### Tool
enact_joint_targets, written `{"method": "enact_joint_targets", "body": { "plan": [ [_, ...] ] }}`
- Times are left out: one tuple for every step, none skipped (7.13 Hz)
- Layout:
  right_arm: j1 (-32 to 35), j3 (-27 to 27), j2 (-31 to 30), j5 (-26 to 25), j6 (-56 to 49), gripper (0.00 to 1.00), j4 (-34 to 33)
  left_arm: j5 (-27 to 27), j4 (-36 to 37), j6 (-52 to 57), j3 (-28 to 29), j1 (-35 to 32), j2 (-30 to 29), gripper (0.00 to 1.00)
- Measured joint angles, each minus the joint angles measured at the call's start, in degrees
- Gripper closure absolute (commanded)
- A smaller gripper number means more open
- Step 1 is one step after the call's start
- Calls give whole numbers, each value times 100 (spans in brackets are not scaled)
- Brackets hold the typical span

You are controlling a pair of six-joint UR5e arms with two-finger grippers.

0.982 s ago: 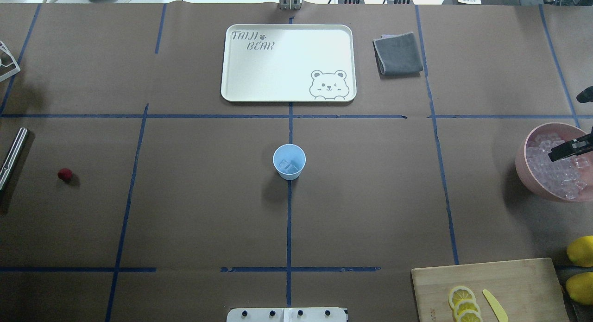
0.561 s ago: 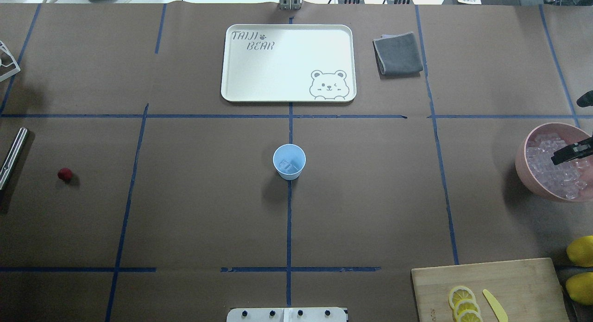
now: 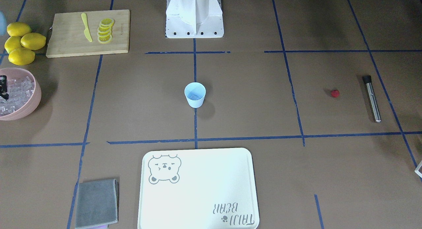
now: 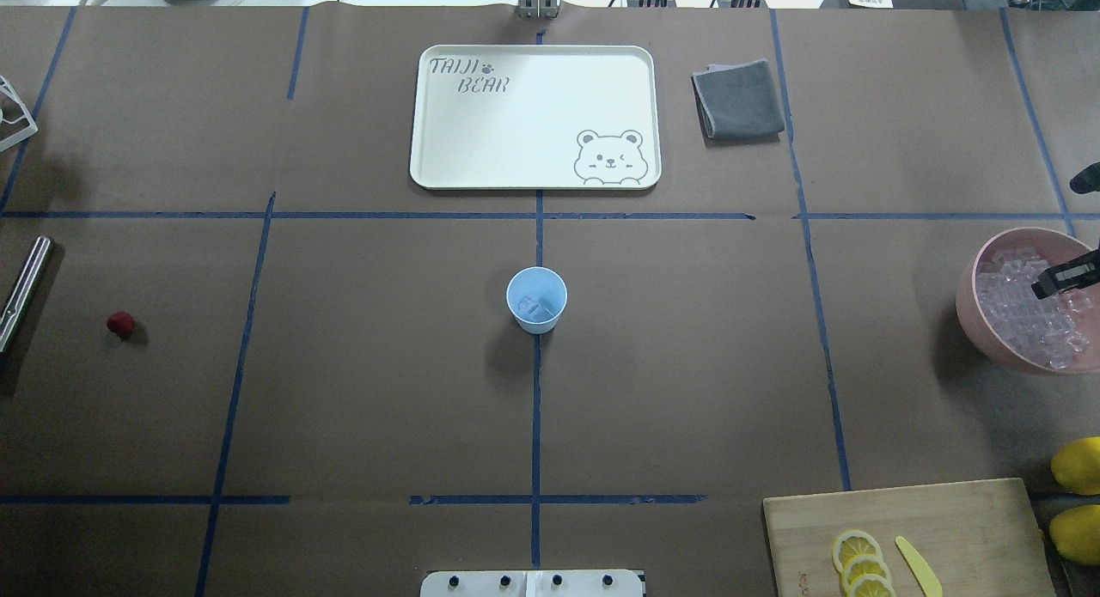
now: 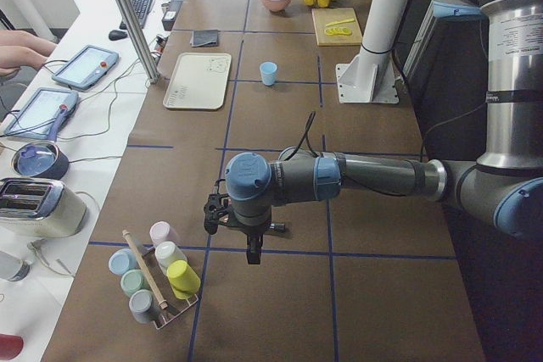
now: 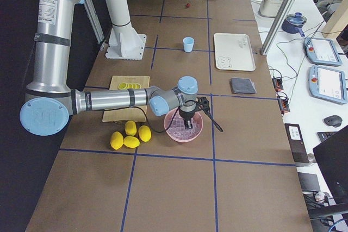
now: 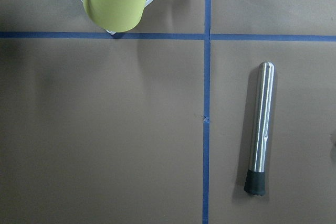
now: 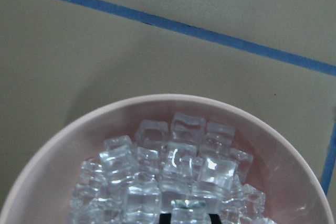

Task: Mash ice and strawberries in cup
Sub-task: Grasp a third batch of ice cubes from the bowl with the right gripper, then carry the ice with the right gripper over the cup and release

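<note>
The light blue cup (image 4: 536, 298) stands upright at the table's centre with a clear ice cube (image 4: 536, 307) inside. The red strawberry (image 4: 120, 324) lies far left on the paper. More ice (image 8: 173, 166) fills the pink bowl (image 4: 971, 318) at the far right. My right gripper (image 4: 1064, 279) hangs in that bowl. In the right wrist view its black fingertips sit tight on either side of one cube (image 8: 189, 208). My left gripper (image 5: 252, 247) shows only in the exterior left view, above the table's left end, empty, but I cannot tell whether it is open or closed.
A steel muddler (image 7: 260, 129) with a black end lies near the strawberry. A rack of coloured cups (image 5: 157, 281) stands at the left end. At the back are a white tray (image 4: 438, 176) and a grey cloth (image 4: 737, 99). A board (image 4: 962, 528) with lemon slices and whole lemons (image 3: 21, 41) is front right.
My right gripper has closed in the pink bowl. The cup, the strawberry and the muddler have not moved.
</note>
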Motion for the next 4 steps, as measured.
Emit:
{"method": "enact_joint_targets", "body": {
  "plan": [
    [32, 301, 0, -3, 38, 87, -31, 0, 4, 0, -5, 0, 1, 0],
    [43, 644, 58, -17, 172, 90, -45, 0, 6, 0, -7, 0, 0, 0],
    [-9, 880, 295, -35, 660, 89, -49, 0, 5, 0, -9, 0, 0, 0],
    [-220, 984, 725, -80, 1474, 89, -54, 0, 2, 0, -12, 0, -2, 0]
  ]
}}
